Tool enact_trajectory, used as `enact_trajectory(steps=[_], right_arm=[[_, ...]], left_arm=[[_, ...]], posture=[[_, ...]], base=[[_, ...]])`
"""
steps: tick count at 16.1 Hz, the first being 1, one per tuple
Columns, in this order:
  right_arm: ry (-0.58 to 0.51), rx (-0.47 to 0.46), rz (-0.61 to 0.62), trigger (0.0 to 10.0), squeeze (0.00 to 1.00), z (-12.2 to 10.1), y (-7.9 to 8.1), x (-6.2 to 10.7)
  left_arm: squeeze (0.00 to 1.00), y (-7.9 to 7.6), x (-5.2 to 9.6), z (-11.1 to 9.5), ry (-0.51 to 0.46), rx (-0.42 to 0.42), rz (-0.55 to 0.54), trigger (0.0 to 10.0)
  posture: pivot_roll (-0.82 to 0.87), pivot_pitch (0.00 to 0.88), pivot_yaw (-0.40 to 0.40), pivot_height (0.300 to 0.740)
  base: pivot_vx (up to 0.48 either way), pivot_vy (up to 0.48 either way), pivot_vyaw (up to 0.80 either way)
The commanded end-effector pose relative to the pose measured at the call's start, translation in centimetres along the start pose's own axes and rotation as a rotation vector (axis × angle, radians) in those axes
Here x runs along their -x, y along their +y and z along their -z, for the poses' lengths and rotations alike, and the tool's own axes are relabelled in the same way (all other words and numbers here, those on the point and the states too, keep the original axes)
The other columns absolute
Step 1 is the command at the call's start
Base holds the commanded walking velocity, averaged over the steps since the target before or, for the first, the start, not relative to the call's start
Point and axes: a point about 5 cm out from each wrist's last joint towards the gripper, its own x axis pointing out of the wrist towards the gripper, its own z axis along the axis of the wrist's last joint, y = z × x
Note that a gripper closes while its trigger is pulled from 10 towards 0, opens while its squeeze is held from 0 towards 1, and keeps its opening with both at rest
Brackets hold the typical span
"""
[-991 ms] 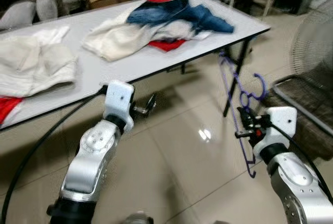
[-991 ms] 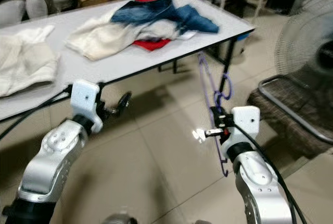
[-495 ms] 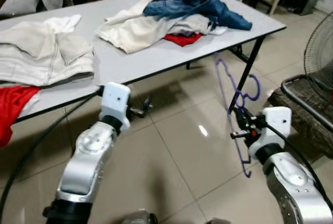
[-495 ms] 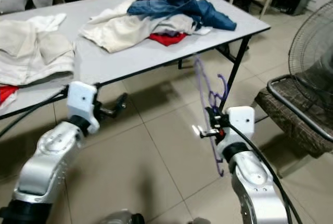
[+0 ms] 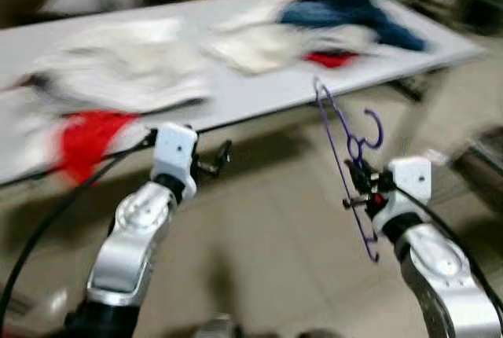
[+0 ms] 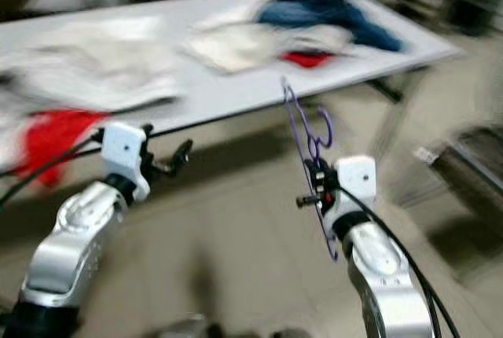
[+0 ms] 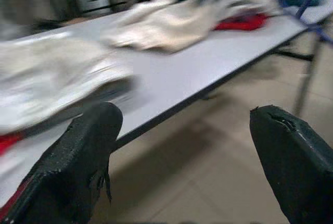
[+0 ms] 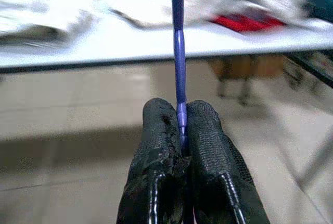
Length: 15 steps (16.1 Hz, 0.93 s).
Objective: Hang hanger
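A thin purple hanger point(image 5: 343, 148) stands nearly upright in front of me, its hook point(image 5: 372, 130) pointing right. My right gripper point(image 5: 360, 190) is shut on its shoulder next to the hook's base; in the right wrist view the two black fingertips point(image 8: 179, 130) pinch the purple rod point(image 8: 178, 52). My left gripper point(image 5: 221, 155) is held out low near the table edge, open, with nothing between its fingers point(image 7: 88, 151). All head views are blurred.
A long grey table point(image 5: 259, 90) runs across ahead, carrying white garments point(image 5: 134, 63), a red cloth point(image 5: 90, 134) and a blue and white heap point(image 5: 338, 20). Tiled floor point(image 5: 259, 251) lies below the arms.
The whole picture has swung and blurred, so the camera has turned left; more of the table's left part shows. Both grippers keep the same pose, the right still holding the hanger.
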Motion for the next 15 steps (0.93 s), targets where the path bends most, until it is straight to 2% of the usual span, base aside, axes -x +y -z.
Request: enact_trajectory(steps=[1, 3, 4, 7, 8, 10, 13, 15], right_arm=[[0.013, 0.008, 0.019, 10.0, 0.0, 0.3, -0.4, 0.3], [0.013, 0.013, 0.018, 10.0, 0.0, 0.3, -0.4, 0.3], [0.012, 0.015, 0.016, 10.0, 0.0, 0.3, -0.4, 0.3], [0.006, 0.023, 0.019, 10.0, 0.0, 0.2, -0.5, 0.2], [0.004, 0.019, 0.025, 10.0, 0.0, 0.2, -0.6, 0.2], [0.001, -0.008, 0.046, 10.0, 0.0, 0.3, -0.8, 0.3], [-0.004, 0.009, 0.042, 10.0, 0.0, 0.1, -0.9, 0.3], [0.0, -0.023, 0.053, 10.0, 0.0, 0.1, -1.2, 0.3]], left_arm=[[0.0, -0.3, 0.0, 0.1, 0.008, -0.004, 0.006, 10.0], [0.0, -0.3, 0.0, 0.1, 0.01, -0.008, 0.005, 10.0], [0.0, -0.2, -0.1, 0.0, -0.001, -0.043, -0.005, 10.0], [0.0, -0.5, -0.5, -0.2, -0.002, -0.041, -0.011, 10.0], [0.0, -0.6, -0.6, -0.2, -0.003, -0.039, -0.008, 10.0], [0.0, -1.0, -0.6, -0.1, -0.011, 0.022, -0.001, 10.0], [0.0, -1.3, -0.7, 0.1, -0.005, 0.029, 0.003, 10.0], [0.0, -1.6, -0.7, 0.3, -0.016, 0.048, 0.001, 10.0]], posture=[[0.02, 0.052, 0.049, 0.74], [0.02, 0.051, 0.049, 0.74], [0.01, 0.05, 0.049, 0.74], [0.01, 0.044, 0.05, 0.74], [0.01, 0.042, 0.051, 0.74], [0.01, 0.036, 0.051, 0.74], [0.0, 0.031, 0.044, 0.74], [-0.01, 0.029, 0.029, 0.74]], base=[[0.0, 0.461, 0.8], [0.0, 0.407, 0.8], [0.0, 0.0, 0.8], [0.0, -0.48, 0.8], [0.0, -0.48, 0.0], [0.0, 0.0, 0.0], [0.0, 0.0, 0.0], [0.0, 0.0, 0.0]])
